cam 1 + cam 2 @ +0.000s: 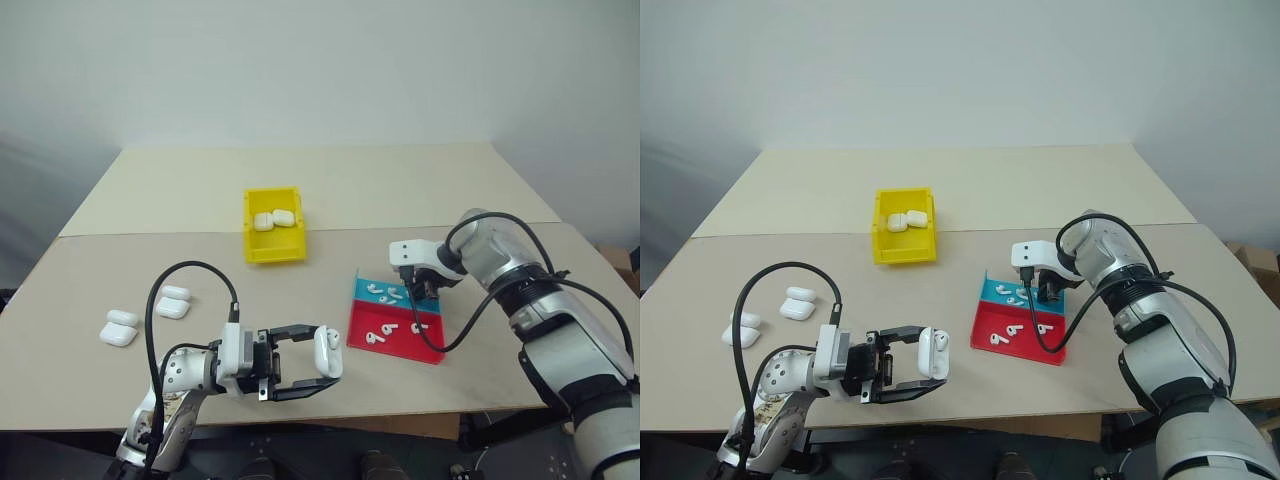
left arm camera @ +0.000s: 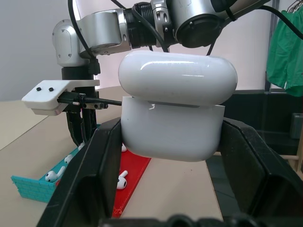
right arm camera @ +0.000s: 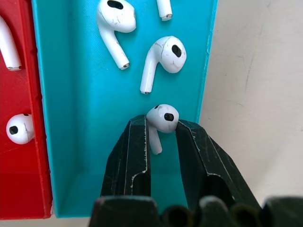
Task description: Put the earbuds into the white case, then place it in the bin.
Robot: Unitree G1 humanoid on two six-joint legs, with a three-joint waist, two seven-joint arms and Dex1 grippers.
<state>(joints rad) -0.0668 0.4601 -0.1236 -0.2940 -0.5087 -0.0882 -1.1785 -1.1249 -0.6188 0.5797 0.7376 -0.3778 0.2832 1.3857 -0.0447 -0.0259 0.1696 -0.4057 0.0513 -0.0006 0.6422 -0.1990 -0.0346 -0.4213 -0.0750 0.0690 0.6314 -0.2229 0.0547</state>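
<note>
My left gripper point(image 1: 322, 358) is shut on the white case point(image 2: 175, 118) and holds it sideways above the table's near edge. The case's lid stands open. Over the blue half of the tray point(image 1: 362, 291) my right gripper point(image 3: 161, 125) points steeply down, shut on one earbud point(image 3: 162, 118) by its head. Several more earbuds point(image 3: 163, 56) lie loose in the blue and red halves. The yellow bin point(image 1: 252, 245) stands at the table's middle, well beyond the left gripper.
Two closed white cases point(image 1: 273, 219) lie inside the bin. Two spare cases point(image 1: 173, 302) lie open on the table's left side point(image 1: 119, 328). The red half of the tray point(image 1: 400, 347) faces the near edge. A seam runs across the table under the bin.
</note>
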